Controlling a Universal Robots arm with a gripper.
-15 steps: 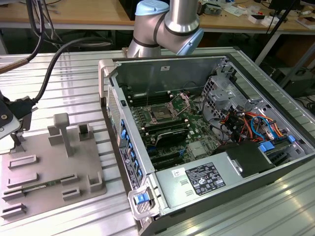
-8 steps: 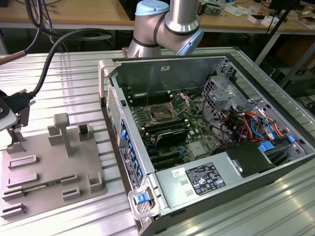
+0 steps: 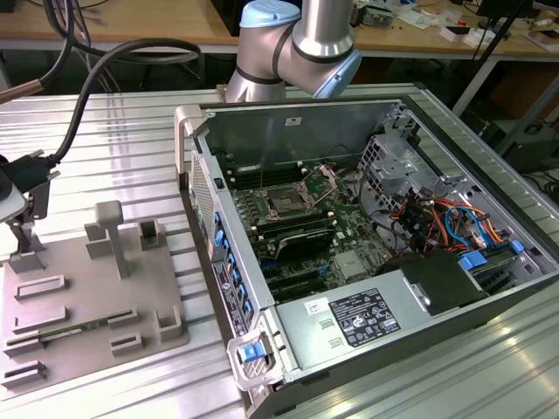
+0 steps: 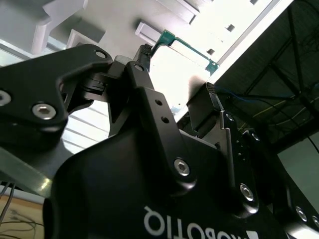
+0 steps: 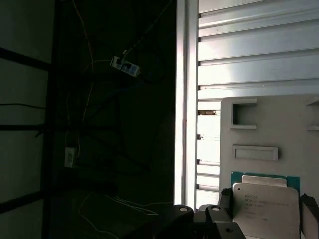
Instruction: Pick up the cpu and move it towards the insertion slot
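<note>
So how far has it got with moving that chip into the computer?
Done: the gripper is closed on the cpu, fingers at two opposite edges. In hand: the chip is over the grey tray at the exterior view's left; whether it is lifted clear I cannot tell. Left: the whole trip to the insertion slot inside the open computer case.

Ribbed metal table, wood bench behind, floor prob. dark.
</note>
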